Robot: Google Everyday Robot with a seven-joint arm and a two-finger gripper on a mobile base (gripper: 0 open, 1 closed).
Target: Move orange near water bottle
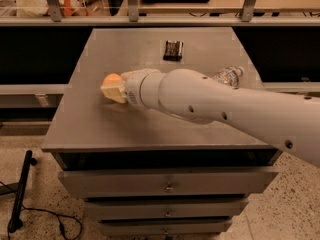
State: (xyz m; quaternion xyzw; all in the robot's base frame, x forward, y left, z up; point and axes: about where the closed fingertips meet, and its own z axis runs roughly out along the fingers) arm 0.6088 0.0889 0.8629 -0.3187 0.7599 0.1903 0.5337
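The orange [110,78] sits between the cream fingers [116,93] of my gripper [113,86], which is shut on it at the left middle of the grey table top [95,124]. The water bottle [228,75] is at the table's right side, mostly hidden behind my white arm [210,101]; only its white cap and labelled neck show. The orange is well to the left of the bottle.
A small black rectangular packet [173,49] lies at the back middle of the table. The table is a cabinet with drawers [170,184] below its front edge. A shelf rail with uprights [150,20] runs behind. A black cable and stand [20,194] are on the floor at the left.
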